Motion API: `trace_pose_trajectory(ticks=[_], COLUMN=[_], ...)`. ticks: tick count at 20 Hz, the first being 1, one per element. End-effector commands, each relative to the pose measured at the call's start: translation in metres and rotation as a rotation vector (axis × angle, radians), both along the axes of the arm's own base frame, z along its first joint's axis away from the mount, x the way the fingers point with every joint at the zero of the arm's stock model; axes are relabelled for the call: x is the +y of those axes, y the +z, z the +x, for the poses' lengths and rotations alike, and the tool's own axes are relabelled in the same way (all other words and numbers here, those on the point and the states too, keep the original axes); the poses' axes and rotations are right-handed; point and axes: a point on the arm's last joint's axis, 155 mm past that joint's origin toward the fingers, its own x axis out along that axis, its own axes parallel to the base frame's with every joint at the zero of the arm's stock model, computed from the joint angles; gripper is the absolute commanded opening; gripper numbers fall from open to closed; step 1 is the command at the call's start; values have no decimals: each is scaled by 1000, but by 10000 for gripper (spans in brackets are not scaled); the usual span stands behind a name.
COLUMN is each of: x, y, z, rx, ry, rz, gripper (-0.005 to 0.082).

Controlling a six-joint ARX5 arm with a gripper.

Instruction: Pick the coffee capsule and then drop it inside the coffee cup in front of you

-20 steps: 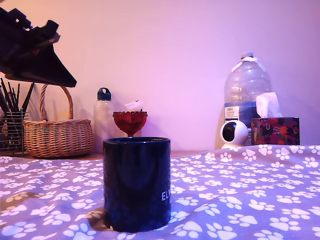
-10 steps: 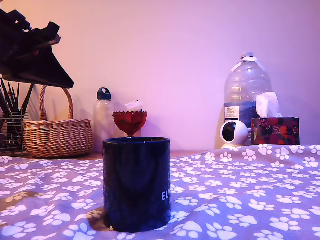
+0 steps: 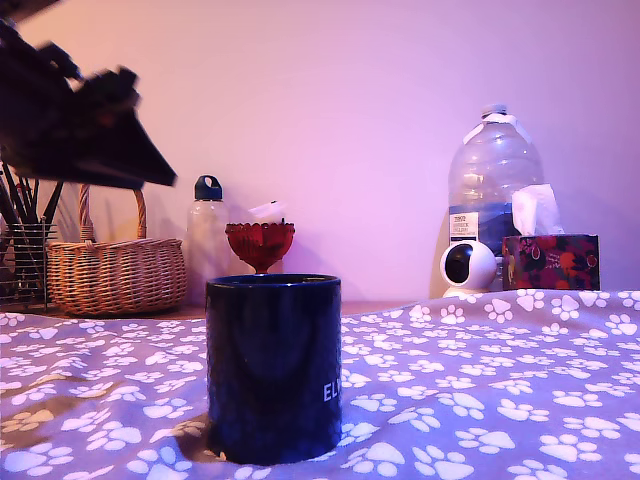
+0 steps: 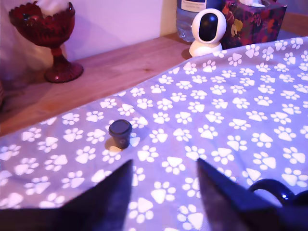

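- Coffee capsule (image 4: 120, 134) is standing rim-up on the paw-print cloth (image 4: 250, 101), all on its own with nothing touching it. I can't spot it in the exterior view, so I'm guessing the mug blocks it.
- Claw (image 4: 164, 161) is partly open and still opening, with nothing between the fingers, hovering over the cloth short of the capsule.
- Coffee cup (image 3: 273, 365) sits close under the wrist. Only its handle and a bit of its side poke into the wrist view.
- So I'd call this the approach for the pick, nothing grabbed yet.
- Next, I reckon: go forward and down, shift sideways until the capsule sits between the fingers, then close gently. It's small, so clipping it with one finger could tip it.
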Motion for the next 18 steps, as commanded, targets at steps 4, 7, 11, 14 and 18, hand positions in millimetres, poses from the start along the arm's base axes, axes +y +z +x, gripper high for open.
trace_pose_trajectory(ticks=[4, 7, 11, 14, 18], x=[-3, -4, -4, -6, -9], y=[-21, -19, -30, -38, -49], z=[10, 16, 27, 36, 46], rx=[8, -16, -21, -39, -56], ry=[4, 11, 23, 30, 35], rz=[8, 1, 2, -4, -12], gripper=[610, 610, 609, 609, 609])
